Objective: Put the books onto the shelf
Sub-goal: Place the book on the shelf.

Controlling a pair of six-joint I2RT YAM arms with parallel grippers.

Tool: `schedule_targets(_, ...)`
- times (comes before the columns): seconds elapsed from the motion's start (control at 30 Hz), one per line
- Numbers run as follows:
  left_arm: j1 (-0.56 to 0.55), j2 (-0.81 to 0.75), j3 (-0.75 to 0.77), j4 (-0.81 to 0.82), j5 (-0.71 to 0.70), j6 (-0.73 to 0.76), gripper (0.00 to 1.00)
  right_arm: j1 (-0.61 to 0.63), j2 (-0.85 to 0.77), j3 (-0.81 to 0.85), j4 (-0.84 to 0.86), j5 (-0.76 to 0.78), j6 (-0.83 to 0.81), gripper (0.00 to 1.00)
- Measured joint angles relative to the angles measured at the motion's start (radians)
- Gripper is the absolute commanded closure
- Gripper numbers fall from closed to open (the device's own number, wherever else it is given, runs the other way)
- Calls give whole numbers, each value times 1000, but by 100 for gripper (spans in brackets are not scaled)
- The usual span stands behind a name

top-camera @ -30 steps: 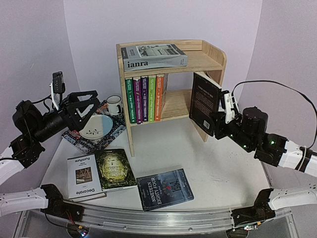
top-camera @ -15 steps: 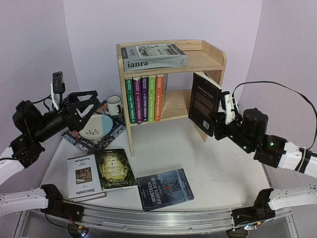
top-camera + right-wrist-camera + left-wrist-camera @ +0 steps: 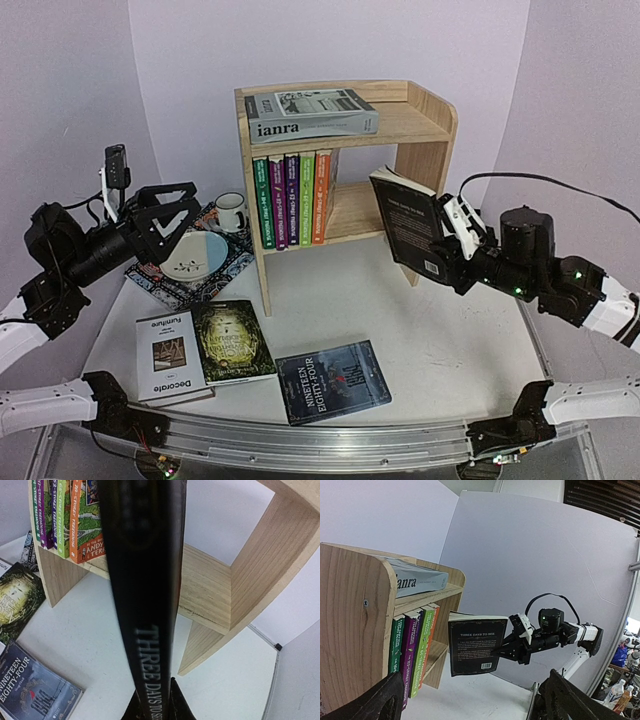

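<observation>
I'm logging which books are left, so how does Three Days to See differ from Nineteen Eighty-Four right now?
Three Days to See is held roughly upright in the air by the right end effector; Nineteen Eighty-Four lies flat on the table, untouched. Three Days to See shows its back cover; Nineteen Eighty-Four shows its front. Both are dark-covered and off the shelf.

Black joints [image 3: 525, 235], white shells [image 3: 610, 310], green lights [image 3: 576, 272], looping cable [image 3: 545, 178], black left tool [image 3: 190, 208]
</observation>
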Motion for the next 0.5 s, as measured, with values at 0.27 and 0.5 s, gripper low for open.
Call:
schedule_targets(0.27,0,8,0,0,1,8,0,2,-42,7,-38,15,-292,100)
schedule_targets(0.5,0,17,0,-1,2,11,0,6,-42,14,-40,-60,-587,100)
